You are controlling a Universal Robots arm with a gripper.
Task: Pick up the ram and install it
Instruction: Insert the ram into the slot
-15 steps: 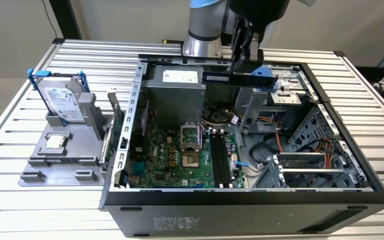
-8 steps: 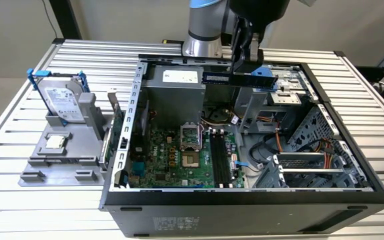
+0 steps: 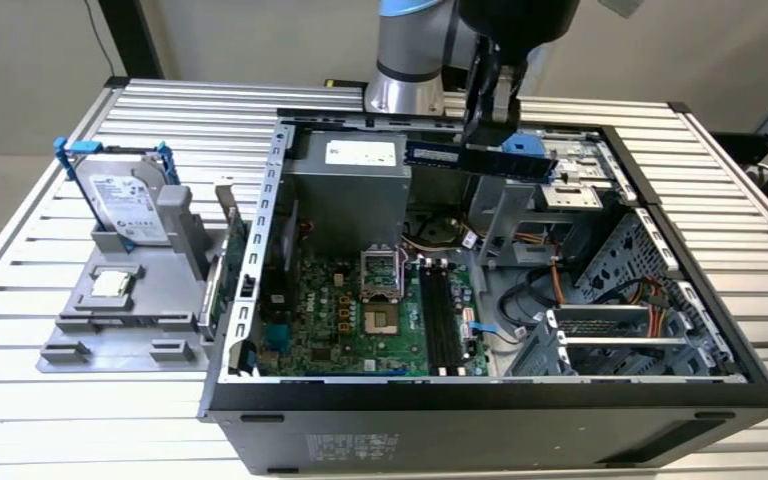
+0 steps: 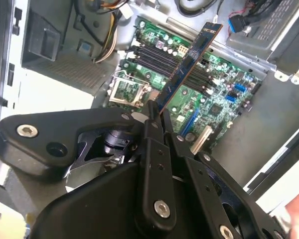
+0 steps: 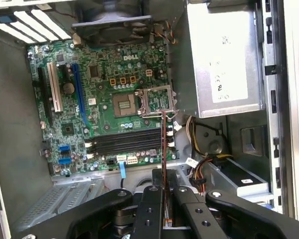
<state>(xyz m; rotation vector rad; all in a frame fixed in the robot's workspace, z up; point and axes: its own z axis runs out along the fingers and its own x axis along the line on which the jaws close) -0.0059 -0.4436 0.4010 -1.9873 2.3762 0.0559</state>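
My gripper (image 3: 494, 128) hangs over the back of the open computer case (image 3: 491, 395), shut on the ram (image 3: 479, 158), a thin dark blue stick held level above the case. In the second wrist view the ram (image 4: 185, 67) juts out from between the fingertips (image 4: 150, 113) over the green motherboard (image 4: 217, 92). The first wrist view has the ram (image 5: 163, 142) edge-on, crossing above the long black slots (image 5: 124, 143). The same slots (image 3: 440, 320) lie empty on the motherboard (image 3: 317, 330), well below the stick.
A grey power supply (image 3: 348, 180) stands in the case beside the gripper. A metal drive cage (image 3: 624, 300) with cables is on the exterior view's right. Outside the case, a silver hard drive in a blue bracket (image 3: 124, 205) stands on a grey fixture (image 3: 117, 320) on the slatted table (image 3: 37, 420).
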